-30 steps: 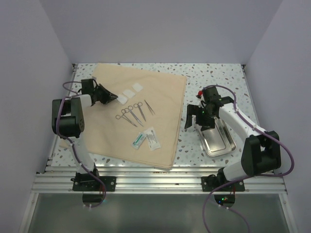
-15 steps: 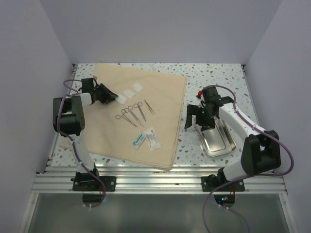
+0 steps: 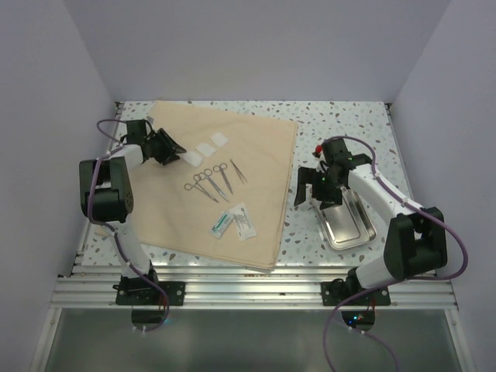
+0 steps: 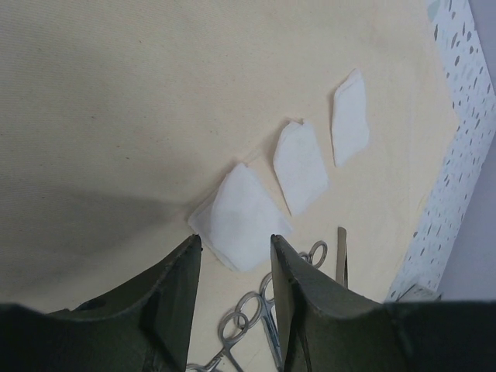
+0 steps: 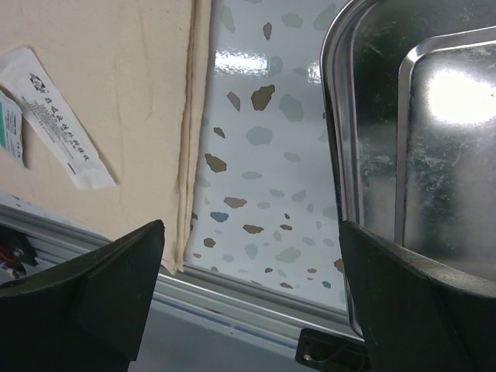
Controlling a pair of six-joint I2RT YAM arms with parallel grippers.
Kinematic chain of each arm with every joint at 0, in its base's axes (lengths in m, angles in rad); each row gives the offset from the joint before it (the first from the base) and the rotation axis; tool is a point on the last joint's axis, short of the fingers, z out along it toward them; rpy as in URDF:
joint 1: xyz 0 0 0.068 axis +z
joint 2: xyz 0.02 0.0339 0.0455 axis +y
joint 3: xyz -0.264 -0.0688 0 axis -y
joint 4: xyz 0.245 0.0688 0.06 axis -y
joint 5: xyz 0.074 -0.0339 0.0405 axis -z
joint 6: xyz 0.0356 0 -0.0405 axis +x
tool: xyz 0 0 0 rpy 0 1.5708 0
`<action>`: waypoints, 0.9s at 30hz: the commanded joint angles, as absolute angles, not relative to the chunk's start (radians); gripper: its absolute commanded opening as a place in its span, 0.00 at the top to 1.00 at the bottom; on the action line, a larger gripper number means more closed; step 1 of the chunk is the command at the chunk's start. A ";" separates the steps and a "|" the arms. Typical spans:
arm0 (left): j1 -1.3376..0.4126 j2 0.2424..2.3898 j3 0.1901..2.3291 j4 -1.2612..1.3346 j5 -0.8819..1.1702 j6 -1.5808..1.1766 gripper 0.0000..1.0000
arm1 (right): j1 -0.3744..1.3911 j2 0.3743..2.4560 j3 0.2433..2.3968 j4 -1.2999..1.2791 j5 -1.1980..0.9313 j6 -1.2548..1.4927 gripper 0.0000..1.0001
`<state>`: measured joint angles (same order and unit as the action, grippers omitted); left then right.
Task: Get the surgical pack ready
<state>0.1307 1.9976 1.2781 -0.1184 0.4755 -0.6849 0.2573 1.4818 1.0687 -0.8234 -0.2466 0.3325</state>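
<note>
Left pincer (image 4: 235,242) has backed off, jaws apart, gauze square (image 4: 242,211) lying just beyond its tips.

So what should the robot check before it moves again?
1. The left gripper is open with nothing pinched: ok.
2. Three gauze squares lie flat on the cloth: ok.
3. The scissors and forceps lie on the cloth: ok.
4. The packets lie on the cloth: ok.
5. The right gripper is wide open at the tray's edge: ok.
6. The tray is on the cloth: not ok, it sits empty on the table.
</note>
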 commanded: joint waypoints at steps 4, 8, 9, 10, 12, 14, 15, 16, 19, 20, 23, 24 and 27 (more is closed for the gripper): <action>0.135 1.999 1.273 -0.126 0.477 -0.672 0.55 | 0.261 1.483 1.077 -0.802 -0.261 0.337 0.01; 0.137 2.017 1.282 -0.117 0.475 -0.678 0.55 | 0.261 1.477 1.078 -0.811 -0.255 0.334 0.01; 0.135 2.023 1.285 -0.112 0.480 -0.684 0.55 | 0.261 1.476 1.077 -0.810 -0.255 0.334 0.01; 0.135 2.032 1.284 -0.101 0.488 -0.690 0.55 | 0.261 1.476 1.075 -0.810 -0.255 0.336 0.01; 0.133 2.046 1.278 -0.078 0.505 -0.710 0.55 | 0.261 1.479 1.077 -0.808 -0.255 0.336 0.01; 0.132 2.059 1.281 -0.084 0.506 -0.719 0.55 | 0.259 1.482 1.078 -0.807 -0.256 0.337 0.01; 0.129 2.063 1.279 -0.084 0.506 -0.721 0.55 | 0.262 1.480 1.081 -0.808 -0.256 0.337 0.01; 0.130 2.068 1.276 -0.081 0.508 -0.724 0.55 | 0.261 1.480 1.083 -0.808 -0.255 0.337 0.01; 0.129 2.077 1.269 -0.068 0.512 -0.732 0.55 | 0.261 1.482 1.083 -0.811 -0.252 0.334 0.01; 0.129 2.082 1.267 -0.055 0.521 -0.741 0.55 | 0.262 1.480 1.081 -0.811 -0.252 0.334 0.01; 0.129 2.097 1.267 -0.034 0.535 -0.765 0.56 | 0.261 1.483 1.078 -0.811 -0.252 0.334 0.01; 0.126 2.102 1.269 -0.031 0.537 -0.768 0.55 | 0.259 1.482 1.080 -0.811 -0.252 0.334 0.01; 0.123 2.106 1.276 -0.032 0.532 -0.770 0.55 | 0.261 1.480 1.081 -0.810 -0.252 0.334 0.01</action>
<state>0.1299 2.0731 1.2781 -0.0570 0.5285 -0.7525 0.2573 1.4837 1.0687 -0.8215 -0.2489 0.3325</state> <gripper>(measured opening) 0.445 0.988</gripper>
